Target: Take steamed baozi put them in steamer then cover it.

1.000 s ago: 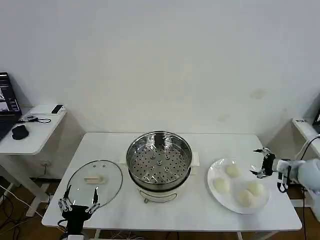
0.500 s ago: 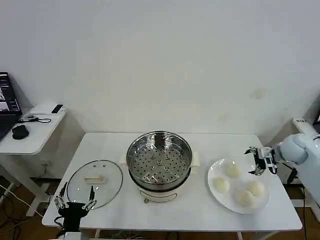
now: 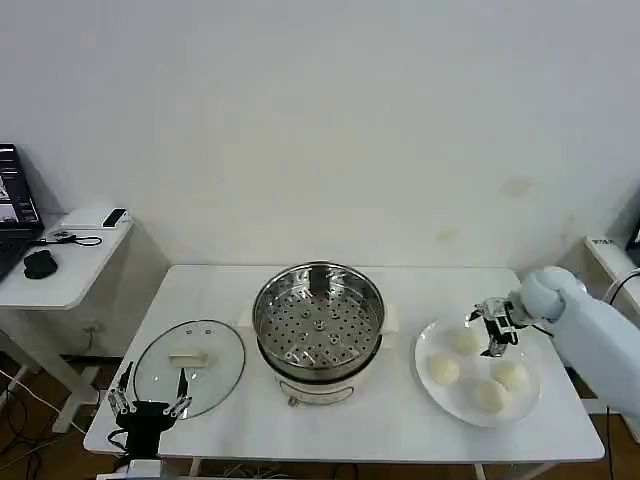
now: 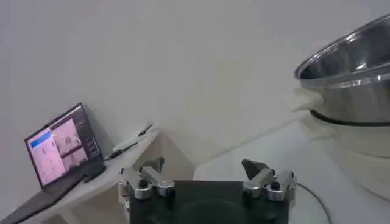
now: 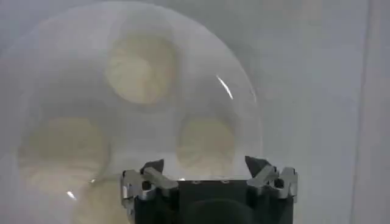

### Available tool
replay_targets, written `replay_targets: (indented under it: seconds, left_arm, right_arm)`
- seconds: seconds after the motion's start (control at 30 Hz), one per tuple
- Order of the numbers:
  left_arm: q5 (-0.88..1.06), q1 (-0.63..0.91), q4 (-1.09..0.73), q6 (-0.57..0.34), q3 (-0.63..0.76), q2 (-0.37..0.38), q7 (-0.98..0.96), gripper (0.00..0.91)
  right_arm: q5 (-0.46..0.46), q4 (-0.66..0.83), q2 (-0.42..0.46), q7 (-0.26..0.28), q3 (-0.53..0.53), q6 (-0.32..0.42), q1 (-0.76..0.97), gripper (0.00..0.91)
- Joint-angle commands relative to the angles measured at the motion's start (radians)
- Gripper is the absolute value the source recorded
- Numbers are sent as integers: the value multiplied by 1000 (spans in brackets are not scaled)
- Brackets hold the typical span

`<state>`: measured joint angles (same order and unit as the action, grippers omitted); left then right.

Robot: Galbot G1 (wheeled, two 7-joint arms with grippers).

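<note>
From my head camera, the steamer [image 3: 318, 325] stands uncovered in the middle of the white bench [image 3: 400, 420], its perforated tray bare. Its glass lid [image 3: 190, 362] lies flat on the bench to my left of the pot, cream handle up. On my right sits a white plate [image 3: 430, 340] carrying the four steamed baozi [image 3: 463, 341]: one toward the far side, one nearer the steamer, two toward the near edge. My right claw [image 3: 492, 330] hangs over the plate between the far bun and the near right one, fingers spread, holding nothing. My left claw [image 3: 150, 397] waits at the near left corner of the bench, just at the lid's near rim, fingers also spread and empty. A side table [image 3: 60, 270] with a laptop and a mouse stands off to my left.

From my left wrist, the two fingers [image 4: 146, 181] of the left claw [image 4: 207, 179] stand apart with only air between them. Beyond them rises the steel wall of the steamer [image 4: 353, 67] with one cream handle, and farther off the laptop [image 4: 61, 146] glows on its side table.

From my right wrist, the right claw [image 5: 207, 176] is parted above the plate [image 5: 244, 103]. The baozi [image 5: 141, 68] lie below it, blurred; one bun sits right between my fingertips but beneath them, and I cannot tell whether I touch it.
</note>
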<state>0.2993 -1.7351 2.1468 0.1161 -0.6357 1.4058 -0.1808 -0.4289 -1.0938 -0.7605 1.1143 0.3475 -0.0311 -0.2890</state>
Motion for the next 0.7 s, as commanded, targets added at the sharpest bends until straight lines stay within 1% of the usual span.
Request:
replay_targets:
  seconds: [0.03, 0.07, 0.27, 0.37, 0.4, 0.53, 0.7]
  left_arm:
    - [-11, 1, -2, -1, -1, -1, -3, 907]
    - [-11, 1, -2, -3, -1, -1, -4, 907]
    - [-6, -1, 2, -8, 3, 4, -6, 907]
    - [-4, -2, 4, -11, 4, 5, -6, 907]
    - [-3, -3, 4, -11, 5, 5, -6, 907]
    - [-3, -5, 5, -15, 3, 5, -8, 907]
    - [-2, -7, 7, -14, 4, 6, -7, 907]
  right_arm:
    - [-9, 57, -42, 8, 35, 2, 30, 856]
    - [-9, 59, -41, 3, 41, -2, 29, 826]
    - [-11, 74, -52, -24, 39, -16, 31, 796]
    - [-8, 77, -56, -27, 39, -18, 36, 776]
    - [-8, 77, -57, -28, 40, -20, 38, 746]
    - [-8, 77, -58, -32, 42, -26, 42, 695]
    - [-8, 76, -57, -30, 43, -29, 37, 675]
